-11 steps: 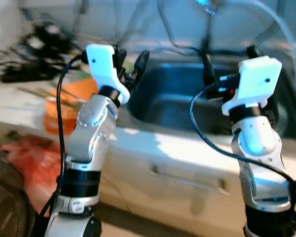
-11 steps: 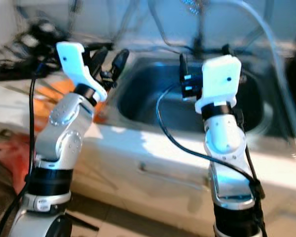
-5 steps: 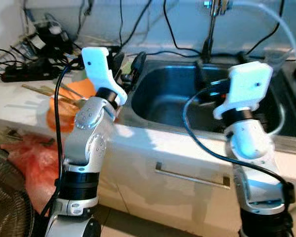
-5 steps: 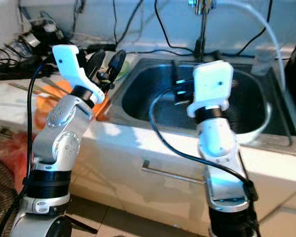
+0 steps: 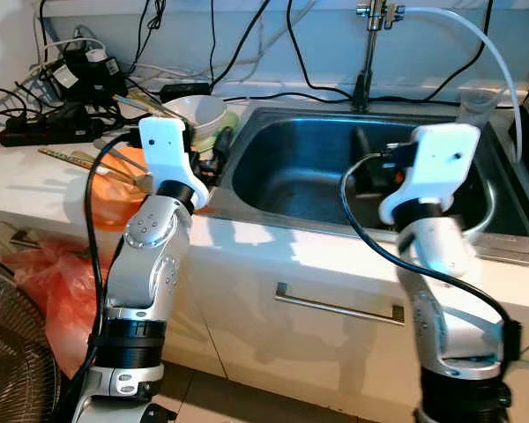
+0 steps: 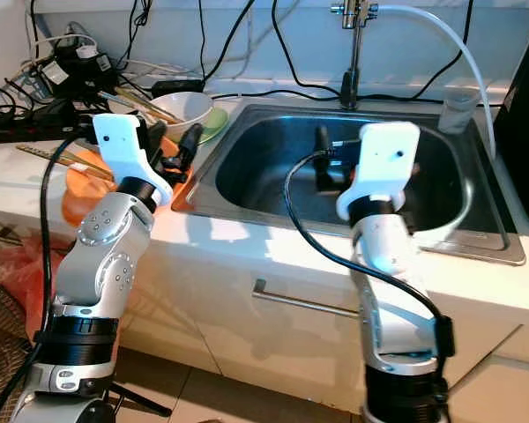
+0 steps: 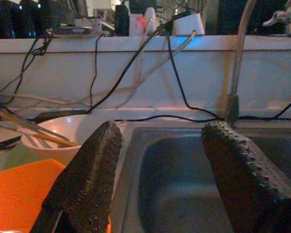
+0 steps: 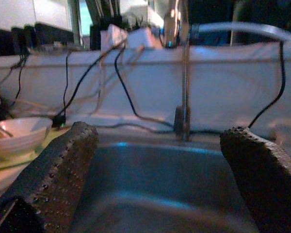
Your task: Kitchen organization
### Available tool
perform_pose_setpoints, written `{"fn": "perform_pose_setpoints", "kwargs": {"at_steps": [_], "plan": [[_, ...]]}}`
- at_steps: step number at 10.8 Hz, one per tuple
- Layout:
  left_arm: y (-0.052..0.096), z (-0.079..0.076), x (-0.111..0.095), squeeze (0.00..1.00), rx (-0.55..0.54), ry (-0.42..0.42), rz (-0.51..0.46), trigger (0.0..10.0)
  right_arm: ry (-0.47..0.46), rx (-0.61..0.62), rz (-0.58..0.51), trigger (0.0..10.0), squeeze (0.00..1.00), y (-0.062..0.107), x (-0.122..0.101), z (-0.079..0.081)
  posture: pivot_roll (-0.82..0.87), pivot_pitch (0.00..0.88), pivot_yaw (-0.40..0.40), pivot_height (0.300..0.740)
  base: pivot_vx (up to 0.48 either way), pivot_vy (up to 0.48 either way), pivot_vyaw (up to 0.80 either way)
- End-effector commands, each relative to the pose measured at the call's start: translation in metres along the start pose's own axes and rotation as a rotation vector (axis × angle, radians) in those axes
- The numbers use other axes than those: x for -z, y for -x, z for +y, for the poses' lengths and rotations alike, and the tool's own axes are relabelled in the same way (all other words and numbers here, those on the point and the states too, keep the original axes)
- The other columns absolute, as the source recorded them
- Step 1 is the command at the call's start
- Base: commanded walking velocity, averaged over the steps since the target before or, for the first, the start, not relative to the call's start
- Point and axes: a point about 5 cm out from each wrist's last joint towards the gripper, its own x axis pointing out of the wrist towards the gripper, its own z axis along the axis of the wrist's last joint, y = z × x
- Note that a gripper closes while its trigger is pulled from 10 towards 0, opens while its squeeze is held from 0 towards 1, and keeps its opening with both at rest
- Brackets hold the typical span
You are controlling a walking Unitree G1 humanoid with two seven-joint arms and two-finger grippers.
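Over one steel sink (image 5: pixel 300 167), two claws, left claw (image 7: pixel 160 179) and right claw (image 8: pixel 160 179), both released, one bowl (image 6: pixel 183 107).

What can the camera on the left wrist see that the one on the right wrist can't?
The left wrist view alone has the orange cutting board. The right wrist view alone has the pale hose arching from the faucet. Both look between open black fingers into the steel sink, with cables on the white wall behind.
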Motion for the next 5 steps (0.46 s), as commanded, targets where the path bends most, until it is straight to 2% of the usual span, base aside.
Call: {"fn": "perform_pose_setpoints", "kwargs": {"at_steps": [1,3,4,5], "plan": [[0.001,0.008,0.004,0.00,-0.046,-0.037,0.019,10.0,-0.023,-0.012,0.009,10.0,0.00,-0.001,0.000,0.003,-0.03,0.000,0.107,0.740,0.000,0.000,0.00],[0.000,0.018,0.003,0.00,-0.099,-0.090,0.026,10.0,-0.097,-0.017,0.018,10.0,0.00,-0.001,0.002,0.004,-0.02,0.000,0.109,0.740,0.000,0.000,0.00],[0.000,0.024,0.004,0.00,-0.131,-0.121,0.038,10.0,-0.068,-0.021,0.000,10.0,0.00,-0.002,0.000,0.004,-0.02,0.000,0.109,0.740,0.000,0.000,0.00],[0.000,0.029,0.006,0.00,-0.158,-0.131,0.053,10.0,-0.082,-0.063,0.023,10.0,0.00,-0.001,0.002,0.006,-0.01,0.000,0.109,0.740,0.000,0.000,0.00]]}}
